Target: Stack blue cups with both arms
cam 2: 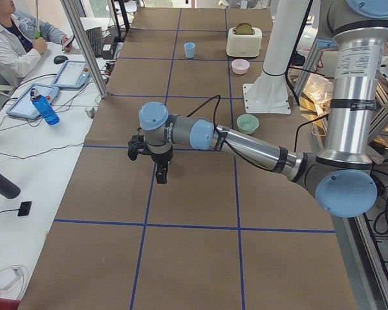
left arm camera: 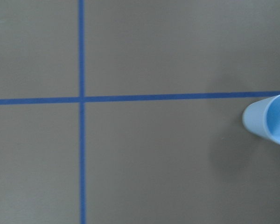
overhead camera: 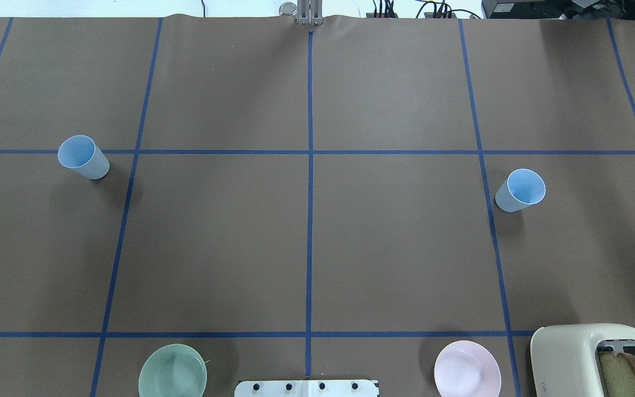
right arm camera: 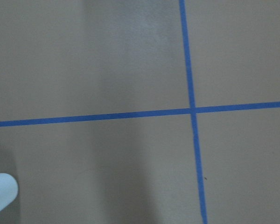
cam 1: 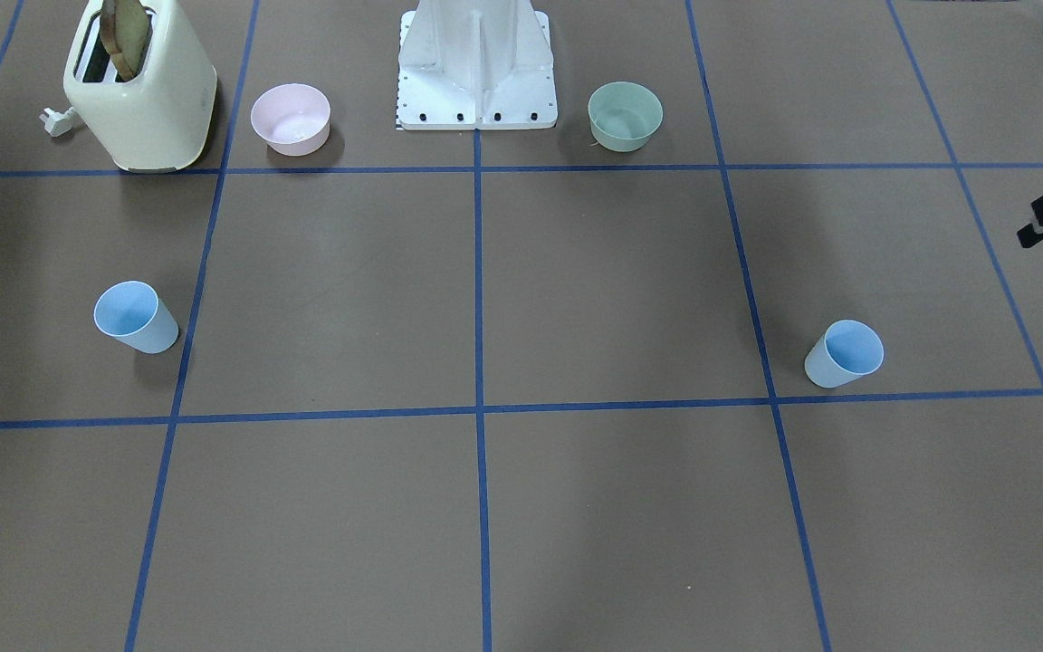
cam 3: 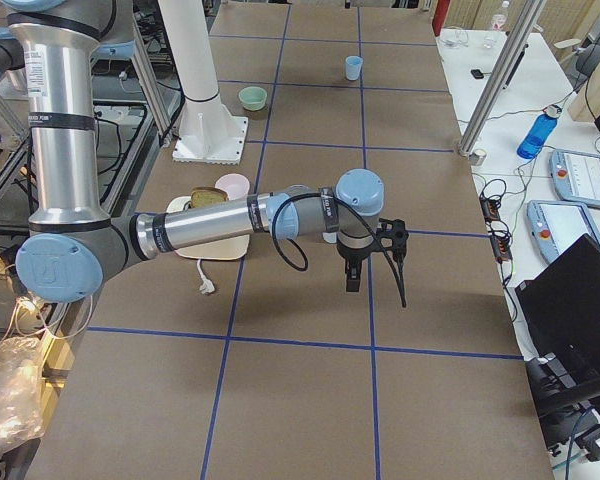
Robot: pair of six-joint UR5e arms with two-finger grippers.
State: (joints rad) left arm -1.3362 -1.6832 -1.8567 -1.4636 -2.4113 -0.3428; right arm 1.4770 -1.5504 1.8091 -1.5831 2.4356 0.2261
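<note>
Each gripper shows properly only from a side camera; the jaws of both stand wide open. Left gripper (cam 2: 150,161): black, pointing down, hanging above the bench (overhead camera: 213,248). Only a cut-off black scrap of it shows at the front view's edge. Right gripper (cam 3: 375,278): same pose, fingers down, clear of the surface.

Left arm (cam 2: 246,145) and right arm (cam 3: 210,225): silver tubes, pale-blue joint caps, upper link upright, forearm reaching out nearly level, wrist bent down.

Cups are smooth, pale-blue tapered plastic, upright, mouths up, well apart from each other. Left cup (overhead camera: 83,158) is toward the bench's left edge, just beside a tape (overhead camera: 310,220) line. Right cup (overhead camera: 520,191) is toward the right edge. Left wrist view cuts its cup off at the frame edge. Right wrist view shows only a pale sliver in one corner.

Along the robot-side edge: green bowl (overhead camera: 172,370), white pedestal (overhead camera: 306,387), pink bowl (overhead camera: 467,368), and a cream toaster (overhead camera: 571,353) at the right corner with bread (overhead camera: 623,372) in a slot.
</note>
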